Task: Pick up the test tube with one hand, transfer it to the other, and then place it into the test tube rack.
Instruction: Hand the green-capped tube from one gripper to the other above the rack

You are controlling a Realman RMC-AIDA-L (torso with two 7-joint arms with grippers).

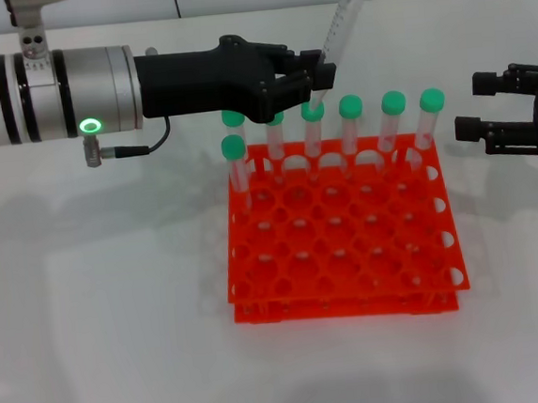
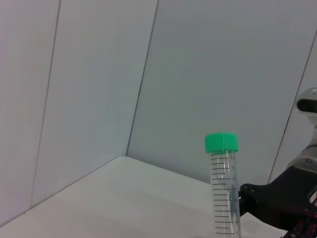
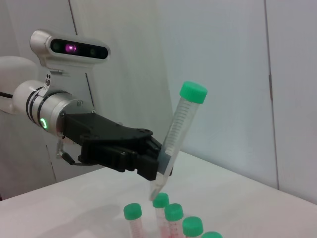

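My left gripper (image 1: pixel 322 74), on the wrist with the green ring, is shut on the lower part of the test tube (image 1: pixel 343 21). It holds the tube tilted, green cap up and pointed tip down, just above the back row of the orange-red rack (image 1: pixel 344 251). The tube also shows in the left wrist view (image 2: pixel 223 188) and the right wrist view (image 3: pixel 181 124), where the left gripper (image 3: pixel 157 166) clamps it near the tip. My right gripper (image 1: pixel 470 106) is open and empty, to the right of the rack and apart from the tube.
Several green-capped tubes (image 1: pixel 351 124) stand in the rack's back row, and one more (image 1: pixel 235 162) stands in the second row at the left. Their caps show in the right wrist view (image 3: pixel 168 213). The rack's other holes are free. White table and wall surround it.
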